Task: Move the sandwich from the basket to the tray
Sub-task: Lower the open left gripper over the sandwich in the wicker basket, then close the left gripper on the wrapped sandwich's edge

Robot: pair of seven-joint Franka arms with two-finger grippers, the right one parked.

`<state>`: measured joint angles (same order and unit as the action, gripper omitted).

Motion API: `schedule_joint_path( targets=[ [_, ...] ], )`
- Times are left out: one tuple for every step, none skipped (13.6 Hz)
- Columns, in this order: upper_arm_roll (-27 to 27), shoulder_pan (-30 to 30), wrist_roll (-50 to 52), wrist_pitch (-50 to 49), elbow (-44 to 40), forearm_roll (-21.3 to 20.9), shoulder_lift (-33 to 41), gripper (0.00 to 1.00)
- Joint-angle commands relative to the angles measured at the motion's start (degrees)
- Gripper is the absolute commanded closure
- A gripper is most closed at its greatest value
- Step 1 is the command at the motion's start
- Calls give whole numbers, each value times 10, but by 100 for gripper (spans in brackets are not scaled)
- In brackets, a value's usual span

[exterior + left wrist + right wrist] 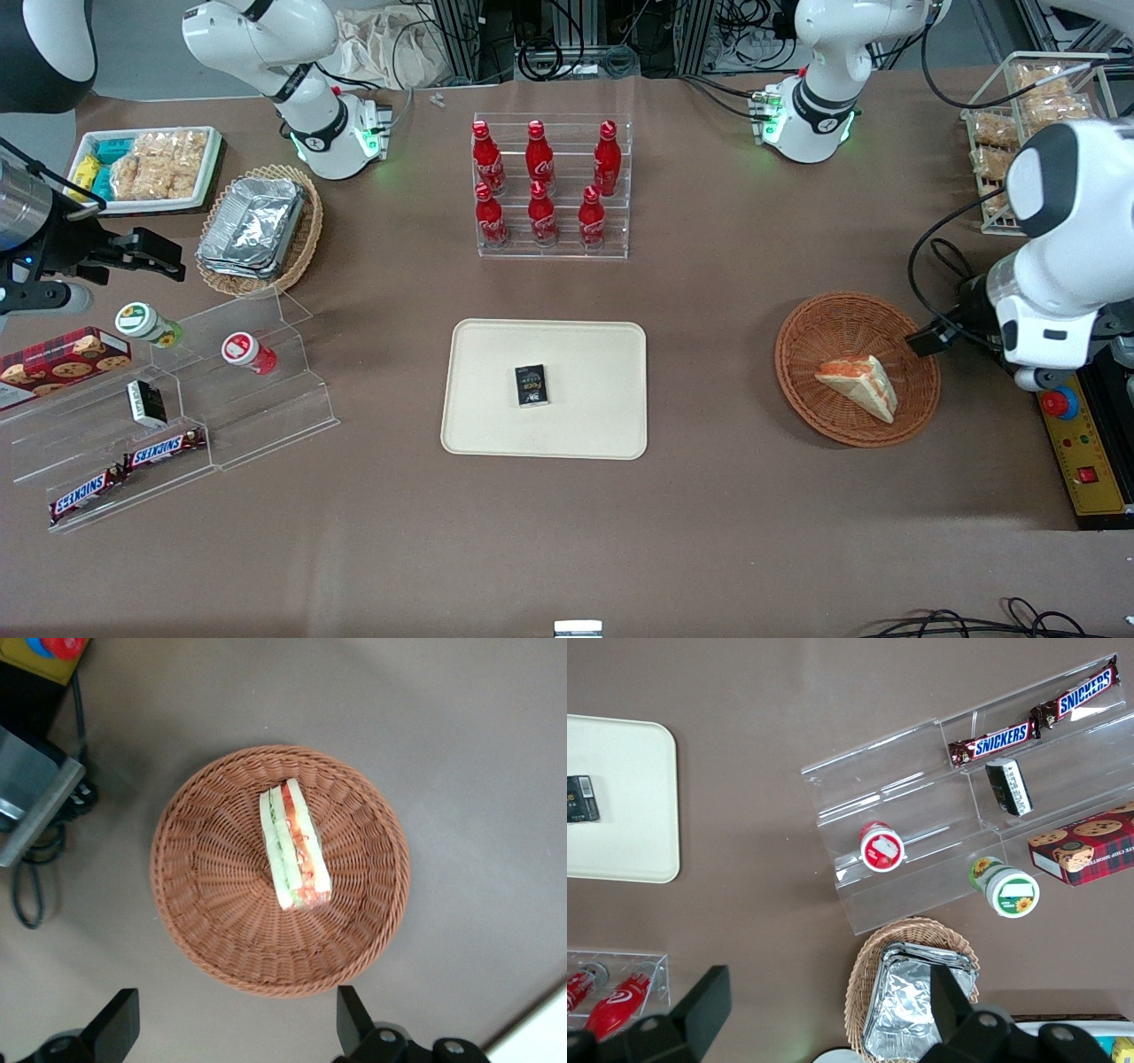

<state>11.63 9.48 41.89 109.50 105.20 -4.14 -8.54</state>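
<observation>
Sandwich: the triangular white-bread sandwich (861, 383) with orange-red and pale filling lies inside the round reddish-brown wicker basket (819, 332), near its middle.
Basket: rests on the brown tabletop (709, 514), toward the working arm's end.
Tray: the flat cream-beige rectangular tray (496, 425) sits mid-tabletop, well apart from the basket; a small black packet (532, 386) lies on it.
End effector: the left arm's end effector (237, 1028) hangs above the basket's edge, its two black fingers (113, 1020) spread apart, holding nothing, clear of the sandwich.
</observation>
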Motion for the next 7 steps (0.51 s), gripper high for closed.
schedule_joint_path(
  targets=[
    [-1, 3, 68, 46, 31, -3, -23, 0],
    [-1, 2, 84, 49, 31, -3, -38, 0],
    [-1, 2, 98, 61, 32, -4, -51, 0],
    [-1, 1, 121, 69, 34, -5, -60, 0],
    [-2, 1, 136, 80, 37, -8, -70, 0],
    [-1, 1, 146, 100, 42, -8, -77, 0],
    [-1, 1, 157, 120, 44, -8, -86, 0]
  ],
)
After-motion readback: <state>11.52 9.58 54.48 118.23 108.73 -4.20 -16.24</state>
